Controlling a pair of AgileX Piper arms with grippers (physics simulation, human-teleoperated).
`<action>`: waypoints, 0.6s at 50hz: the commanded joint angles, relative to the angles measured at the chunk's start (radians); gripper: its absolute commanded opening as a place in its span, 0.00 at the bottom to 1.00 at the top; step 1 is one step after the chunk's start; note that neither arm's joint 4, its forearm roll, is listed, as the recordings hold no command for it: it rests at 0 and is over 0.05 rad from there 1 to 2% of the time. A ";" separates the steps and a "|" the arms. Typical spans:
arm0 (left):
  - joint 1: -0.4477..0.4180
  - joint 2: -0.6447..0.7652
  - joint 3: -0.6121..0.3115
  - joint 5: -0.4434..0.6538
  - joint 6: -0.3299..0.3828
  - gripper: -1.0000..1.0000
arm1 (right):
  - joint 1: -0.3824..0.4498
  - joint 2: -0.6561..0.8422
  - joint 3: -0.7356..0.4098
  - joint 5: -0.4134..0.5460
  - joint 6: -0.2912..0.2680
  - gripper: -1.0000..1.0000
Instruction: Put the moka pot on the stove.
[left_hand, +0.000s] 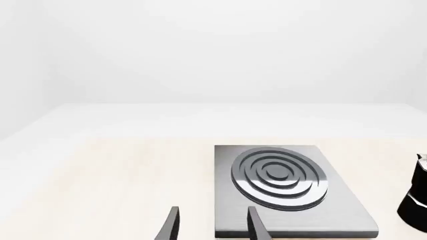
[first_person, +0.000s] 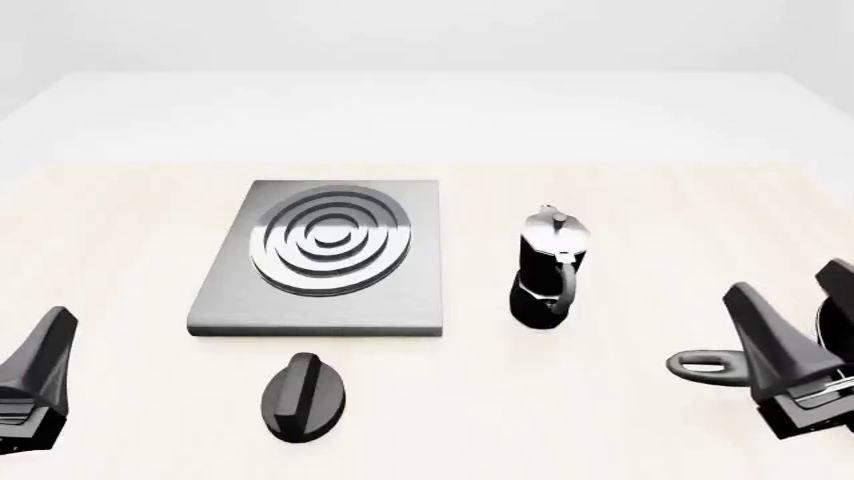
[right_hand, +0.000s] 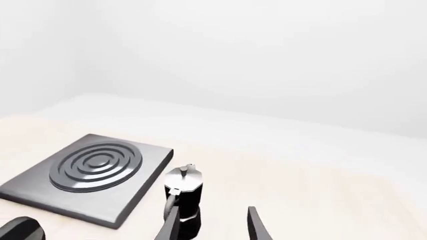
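Note:
The moka pot, with a black faceted body and silver lid, stands upright on the table just right of the stove. The stove is a flat grey plate with a shiny ring burner. My left gripper is open and empty at the near left. In the left wrist view its gripper points at the stove's near edge, and the pot shows at the frame's edge. My right gripper is open and empty at the near right. In the right wrist view its gripper faces the pot, short of it, with the stove beside the pot.
A flat black oval knob lies on the table in front of the stove; it also shows in the right wrist view. The looped grey end of a pan handle sticks out from behind my right gripper.

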 joint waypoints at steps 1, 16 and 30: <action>0.000 0.000 0.000 0.000 0.000 1.00 | 0.033 0.052 0.011 -0.061 0.004 1.00; 0.000 0.000 0.000 0.000 0.000 1.00 | 0.060 0.132 0.025 -0.145 0.006 1.00; 0.000 0.000 0.000 0.000 0.000 1.00 | 0.086 0.256 0.030 -0.268 0.009 1.00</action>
